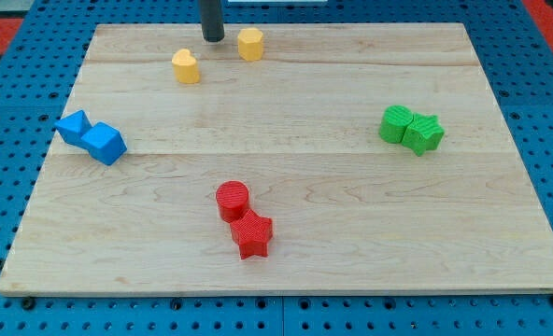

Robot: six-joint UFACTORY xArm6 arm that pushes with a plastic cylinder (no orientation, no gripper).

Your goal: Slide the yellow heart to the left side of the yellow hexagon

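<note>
**Camera view: rod between 2 yellow blocks at the board's top edge**

Camera view shows a pale wooden board [286,252] lying on a blue pegboard surface [6,308], with 8 small blocks spread over it in pairs.

My rod comes down from the view's top, and my tip [213,39] rests on the board near its top edge. It carries no jaws, so nothing is gripped. The tip sits between the 2 yellow blocks and slightly above them, touching neither.

The yellow heart [187,66] lies just below and to the view's left of the tip. The yellow hexagon [250,44] lies just to the tip's right. The heart is already on the hexagon's left, a little lower, with a gap between them where only the tip stands.

The other pairs sit well apart from these: 2 blue blocks [92,137] touching at the view's left edge, 2 green blocks [412,129] touching at the right, and a red cylinder [232,200] touching a red star [252,233] near the bottom centre.
</note>
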